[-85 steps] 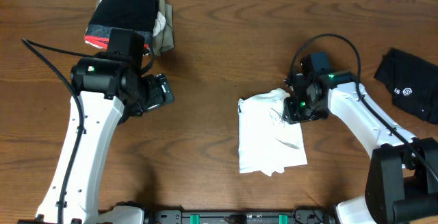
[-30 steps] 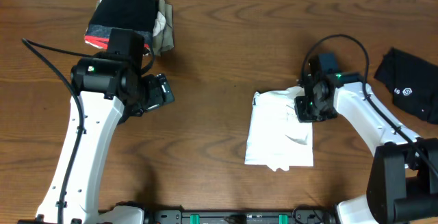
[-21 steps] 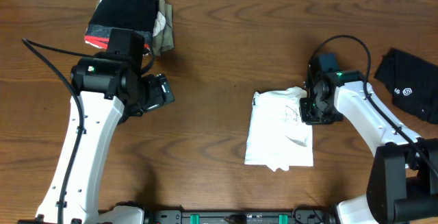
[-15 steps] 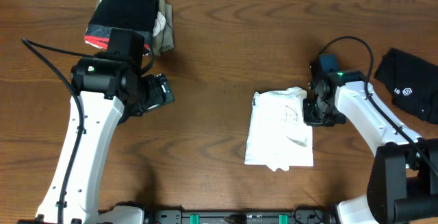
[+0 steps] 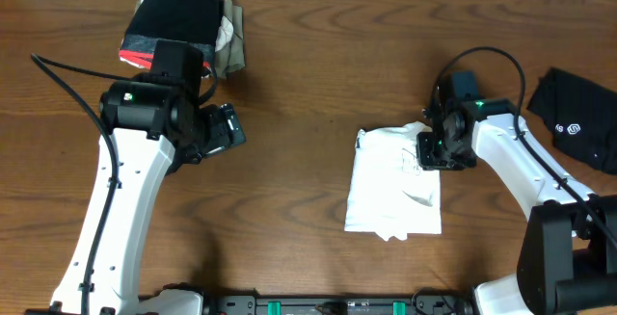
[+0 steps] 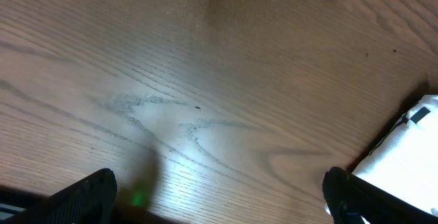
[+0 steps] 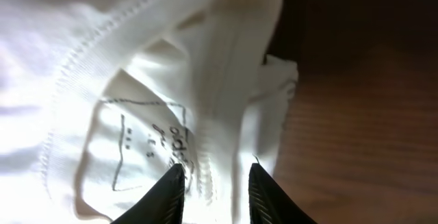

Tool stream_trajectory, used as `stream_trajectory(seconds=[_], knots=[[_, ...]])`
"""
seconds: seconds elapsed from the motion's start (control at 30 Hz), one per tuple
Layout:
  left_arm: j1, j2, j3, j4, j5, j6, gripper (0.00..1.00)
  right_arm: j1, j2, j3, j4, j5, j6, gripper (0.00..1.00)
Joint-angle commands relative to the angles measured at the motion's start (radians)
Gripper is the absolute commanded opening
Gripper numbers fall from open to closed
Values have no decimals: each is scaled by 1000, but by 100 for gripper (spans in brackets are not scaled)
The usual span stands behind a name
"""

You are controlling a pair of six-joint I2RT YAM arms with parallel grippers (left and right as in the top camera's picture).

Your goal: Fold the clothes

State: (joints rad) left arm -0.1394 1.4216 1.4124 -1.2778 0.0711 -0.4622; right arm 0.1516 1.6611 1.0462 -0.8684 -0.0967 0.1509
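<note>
The white shirt (image 5: pixel 395 195) lies folded into a narrow rectangle right of the table's middle. My right gripper (image 5: pixel 431 149) is low over its upper right corner. In the right wrist view the right gripper (image 7: pixel 215 183) stands open, its two dark fingertips (image 7: pixel 171 193) straddling a ridge of the shirt (image 7: pixel 137 66) beside the printed neck label (image 7: pixel 147 142). A black garment with a white logo (image 5: pixel 578 122) lies at the far right. My left gripper (image 5: pixel 229 132) hovers wide open over bare wood far to the left, and in its own view the left gripper (image 6: pixel 219 196) holds nothing.
A pile of folded dark and olive clothes (image 5: pixel 183 16) sits at the back left, just behind the left arm. Bare brown table (image 5: pixel 308 84) separates the two arms. The table's front edge carries a black rail (image 5: pixel 318 305).
The right gripper's jaws have closed a little over the shirt's corner and it has shifted slightly left. The shirt lies as it did a second ago. The left arm has not moved.
</note>
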Motion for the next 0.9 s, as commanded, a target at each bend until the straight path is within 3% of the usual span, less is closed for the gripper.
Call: stream_trajectory(seconds=[0.0, 0.87], knots=[[-2, 3, -5, -4, -12, 20, 98, -8, -6, 11, 26, -17, -33, 29], [-2, 3, -5, -3, -12, 21, 98, -55, -4, -28, 98, -52, -36, 29]])
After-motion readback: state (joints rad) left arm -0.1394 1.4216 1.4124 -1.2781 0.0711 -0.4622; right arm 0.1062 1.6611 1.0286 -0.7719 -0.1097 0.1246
